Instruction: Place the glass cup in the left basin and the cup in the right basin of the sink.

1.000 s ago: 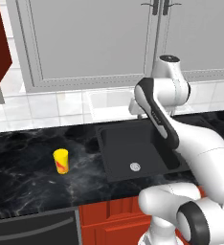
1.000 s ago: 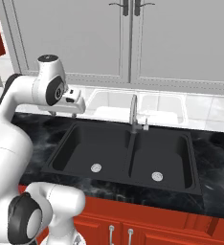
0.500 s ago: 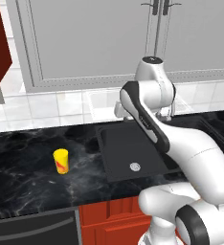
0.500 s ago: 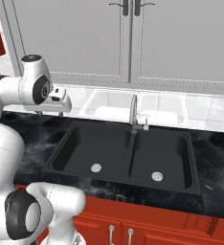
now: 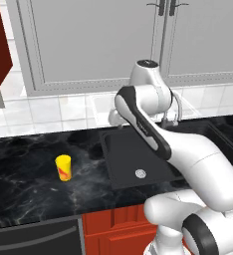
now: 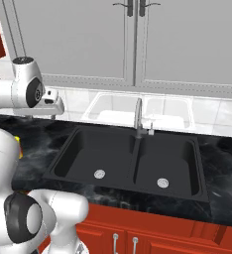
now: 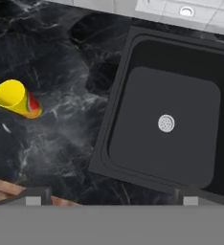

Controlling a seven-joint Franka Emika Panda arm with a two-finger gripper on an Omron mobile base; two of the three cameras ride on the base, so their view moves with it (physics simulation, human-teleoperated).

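I have the gripper (image 6: pixel 57 105) held high over the dark marbled bench (image 5: pixel 29 184), above the left rim of the matte black double-bowl sink (image 6: pixel 130 154). Its fingers stand wide apart and nothing is between them.

The small opaque bright yellow cup (image 5: pixel 63 167) with a red-orange mark stands upright on the bench, well to the left of the sink and clear of its rim. In the hand view it lies off towards the upper left (image 7: pixel 17 98), not under the fingertips. The wider black left basin (image 7: pixel 164 129) with its round silver drain (image 7: pixel 166 123) holds nothing that I can make out, and neither does the narrower right basin (image 6: pixel 167 161) across the divider. I cannot find the translucent tumbler in any view; clear glass on this dark stone may simply be too faint to see.

By my reading neither cup is placed yet, and the yellow one is the nearer target.

What worries me:
- The cup is small and light-looking. If I come down off-centre, one finger could knock it over and set it rolling along the bench.
- It belongs in the far bowl, so the carry crosses the left basin, the divider and the curved chrome faucet (image 6: pixel 137 119). A low path could clip the spout.
- Dropping it early would put it in the wrong bowl.
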